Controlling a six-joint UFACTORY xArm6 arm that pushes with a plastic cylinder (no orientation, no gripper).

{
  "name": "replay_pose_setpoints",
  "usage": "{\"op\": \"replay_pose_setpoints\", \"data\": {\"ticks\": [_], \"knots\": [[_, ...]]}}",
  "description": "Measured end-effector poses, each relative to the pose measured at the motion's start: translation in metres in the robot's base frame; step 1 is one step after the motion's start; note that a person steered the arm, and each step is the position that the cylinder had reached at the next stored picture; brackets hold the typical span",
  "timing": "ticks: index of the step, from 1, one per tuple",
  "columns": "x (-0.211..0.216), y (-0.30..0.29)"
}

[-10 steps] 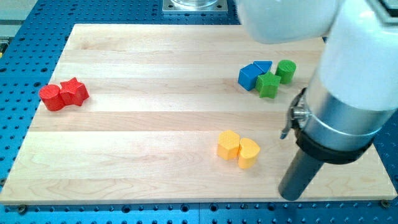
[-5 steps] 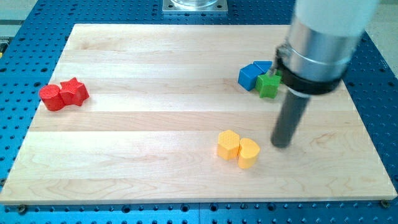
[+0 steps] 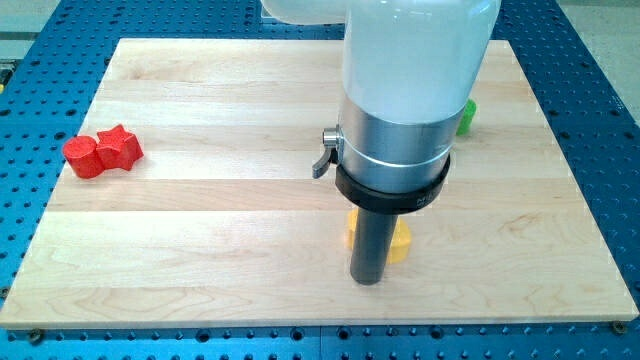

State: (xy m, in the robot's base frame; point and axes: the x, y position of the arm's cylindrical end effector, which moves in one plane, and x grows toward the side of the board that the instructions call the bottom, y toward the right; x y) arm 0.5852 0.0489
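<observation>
My tip [image 3: 368,281] rests on the wooden board [image 3: 220,220] near the view's bottom, right in front of the two yellow blocks. The rod covers most of them. Only a sliver of one yellow block [image 3: 351,226] shows at its left and part of the other yellow block [image 3: 400,244] at its right. Whether the tip touches them cannot be told. A green cylinder [image 3: 466,113] peeks out at the arm's right edge. The blue blocks and the green star are hidden behind the arm.
A red cylinder [image 3: 81,157] and a red star [image 3: 119,147] sit touching each other near the board's left edge. The board lies on a blue perforated table [image 3: 40,110].
The tip has swung from the board's bottom right, past the right side of the yellow blocks, to just below them. The arm now hides the blue and green group.
</observation>
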Motion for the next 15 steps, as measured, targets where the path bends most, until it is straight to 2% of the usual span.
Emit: {"op": "replay_pose_setpoints", "data": {"ticks": [1, 2, 3, 4, 5, 6, 8, 10, 12, 15], "knots": [[0.027, 0.024], [0.031, 0.067], [0.009, 0.087], [-0.027, 0.087], [-0.037, 0.075], [-0.041, 0.056], [-0.022, 0.067], [-0.026, 0.026], [-0.057, -0.007], [-0.067, -0.096]]}}
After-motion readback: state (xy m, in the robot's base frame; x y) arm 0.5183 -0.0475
